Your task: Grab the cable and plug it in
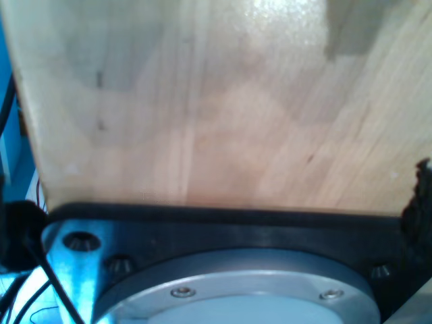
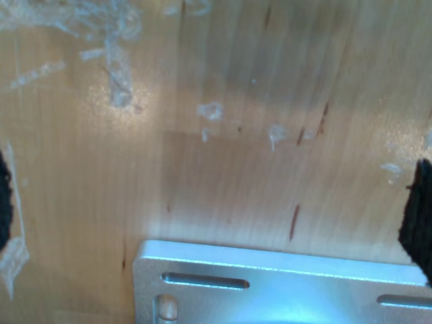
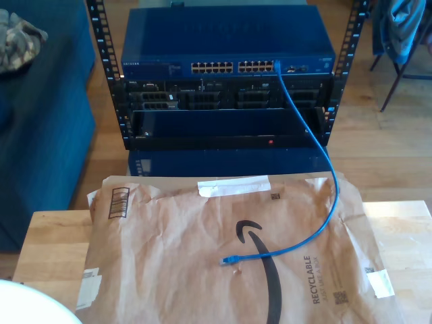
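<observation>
Already half done — cable [image 3: 329, 202] far end seated in switch [image 3: 229, 64] port, free plug [image 3: 228, 259] loose on paper bag [image 3: 169, 270], exterior view's near centre. Grab, second plug-in left. Both grippers' opening — wide.

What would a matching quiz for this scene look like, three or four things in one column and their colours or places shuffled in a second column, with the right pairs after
Things:
1. cable
2. paper bag
3. switch
4. table

Descriptions:
A. light wood, under the brown sheet
B. dark blue box at the top of the rack
C. bright blue, one end in a port, the other lying loose
D. brown, crumpled, spread flat with a white label

Pairs: 1-C, 2-D, 3-B, 4-A
</observation>
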